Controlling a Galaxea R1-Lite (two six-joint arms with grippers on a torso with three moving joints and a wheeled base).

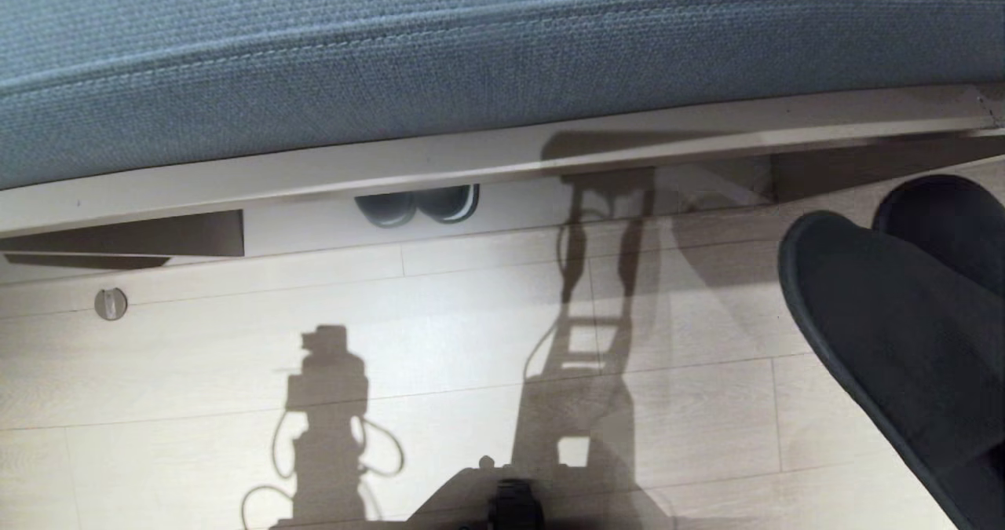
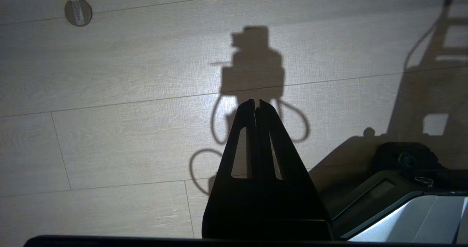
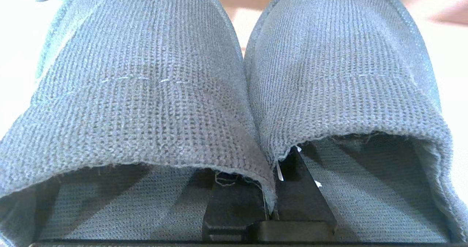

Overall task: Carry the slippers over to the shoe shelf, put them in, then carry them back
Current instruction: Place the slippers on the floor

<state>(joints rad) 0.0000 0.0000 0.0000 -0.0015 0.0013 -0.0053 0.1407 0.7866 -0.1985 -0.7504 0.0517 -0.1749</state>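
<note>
The slippers (image 1: 895, 334), a flat dark grey pair, hang in the air at the right edge of the head view, soles toward the camera. In the right wrist view their knitted straps (image 3: 146, 93) lie side by side. My right gripper (image 3: 271, 177) is shut on the two inner strap edges pinched together; its fingertips are hidden under the cloth. The shoe shelf (image 1: 314, 228), a low pale beige cubby under a blue-grey cushion (image 1: 471, 59), runs across the back. My left gripper (image 2: 256, 102) is shut and empty above the floor.
A chunkier dark pair with pale sole lines (image 1: 416, 204) sits inside the cubby near its middle. A round metal fitting (image 1: 110, 304) is set in the pale wood floor at left. My base (image 1: 510, 502) shows at the bottom edge.
</note>
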